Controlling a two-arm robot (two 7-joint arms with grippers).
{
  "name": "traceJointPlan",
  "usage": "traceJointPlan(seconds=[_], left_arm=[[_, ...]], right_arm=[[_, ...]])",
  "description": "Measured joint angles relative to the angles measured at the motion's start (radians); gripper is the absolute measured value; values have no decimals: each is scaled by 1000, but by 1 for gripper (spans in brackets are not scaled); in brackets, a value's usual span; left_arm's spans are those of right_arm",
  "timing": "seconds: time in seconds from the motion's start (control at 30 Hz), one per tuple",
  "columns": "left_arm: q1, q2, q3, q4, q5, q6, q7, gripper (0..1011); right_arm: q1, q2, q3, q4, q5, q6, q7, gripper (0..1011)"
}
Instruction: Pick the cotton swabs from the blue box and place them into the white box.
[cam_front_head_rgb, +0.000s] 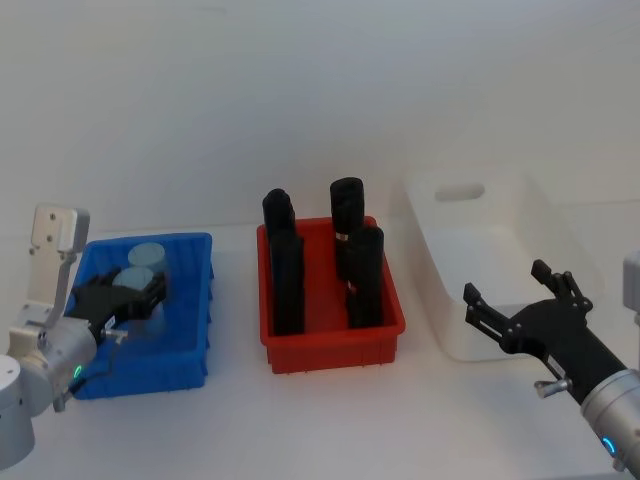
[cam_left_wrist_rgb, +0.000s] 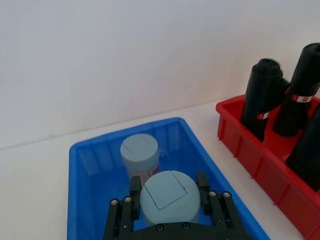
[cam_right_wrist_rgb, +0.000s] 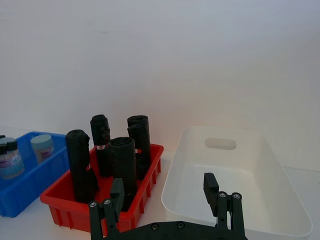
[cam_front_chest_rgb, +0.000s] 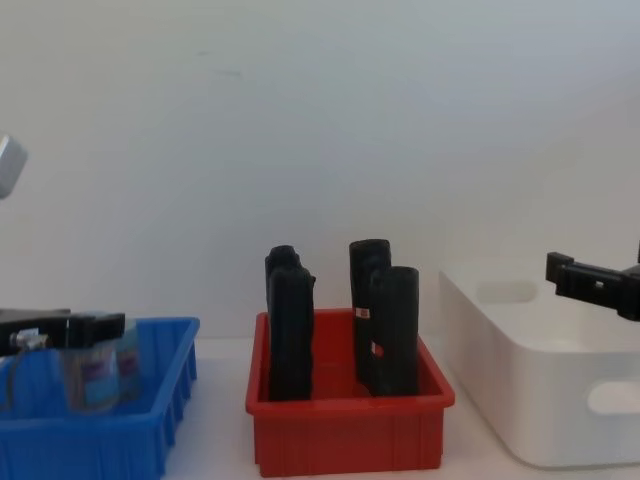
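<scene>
**Bench layout, left arm at the jar.** The left end effector (cam_front_head_rgb: 140, 296) is lowered into the bright blue open-top plastic box with ribbed sides (cam_front_head_rgb: 200, 330). This box stands at the robot's left on the white bench (cam_front_head_rgb: 330, 420).

Its black fingers (cam_left_wrist_rgb: 135, 192) are closed narrowly against both sides of a small clear plastic jar of cotton swabs with a pale blue lid (cam_left_wrist_rgb: 170, 197). The held jar is upright inside the blue box, towards its near end. Whether its base rests on the box floor cannot be told.

A second jar of the same kind (cam_left_wrist_rgb: 139, 150) stands upright just behind the held jar and close to the far wall. The two jars are near each other, but contact between them cannot be told.

At the centre, just beside the blue box, a red plastic bin (cam_front_head_rgb: 330, 350) holds four tall black handle-shaped objects (cam_front_head_rgb: 287, 285) standing on end.

The plain white plastic tub with rounded corners and an oval handle cut-out (cam_front_head_rgb: 440, 270) stands at the robot's right. The right end effector (cam_front_head_rgb: 508, 284) hangs above the near end of this white box with its fingers (cam_right_wrist_rgb: 210, 185) spread wide, holding nothing.
</scene>
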Motion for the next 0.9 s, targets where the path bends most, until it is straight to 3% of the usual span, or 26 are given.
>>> traceJointPlan(seconds=[0.4, 0.9], left_arm=[[10, 25, -6, -164, 52, 61, -56, 670], [-19, 33, -1, -296, 72, 171, -227, 670]], right_arm=[[0, 0, 0, 0, 0, 0, 0, 1001], [0, 0, 0, 0, 0, 0, 0, 1002]])
